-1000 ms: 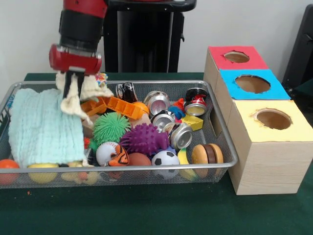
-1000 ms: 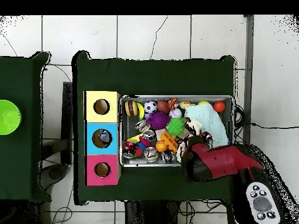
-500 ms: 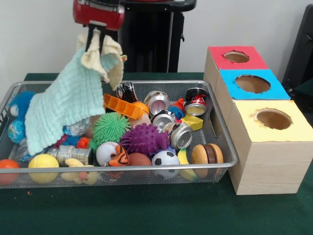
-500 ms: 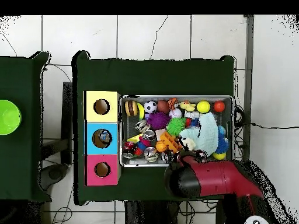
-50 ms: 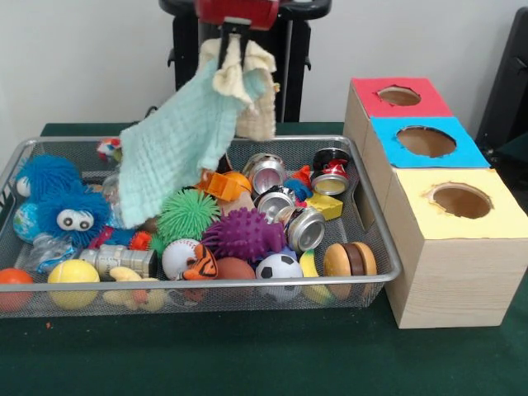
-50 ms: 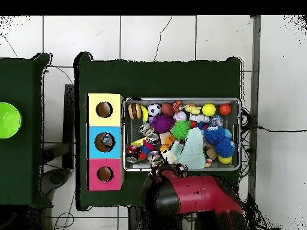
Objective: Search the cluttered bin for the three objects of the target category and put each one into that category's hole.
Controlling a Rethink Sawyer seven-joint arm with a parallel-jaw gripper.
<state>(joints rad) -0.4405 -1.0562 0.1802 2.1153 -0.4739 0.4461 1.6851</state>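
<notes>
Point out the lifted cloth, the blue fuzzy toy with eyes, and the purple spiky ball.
cloth [image 5: 177,144], front view, middle of the hanging mint sheet
blue fuzzy toy [image 5: 73,210], front view, body above its eyes
purple spiky ball [image 5: 242,234], front view, centre

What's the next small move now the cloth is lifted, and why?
Probably carry the cloth sideways past the bin's rim and drop it on the table. The gripper holds it bunched at the top while its lower edge hangs over the toys. Lifted, it leaves the blue fuzzy toy and the cans exposed; releasing here would likely cover them again.
</notes>
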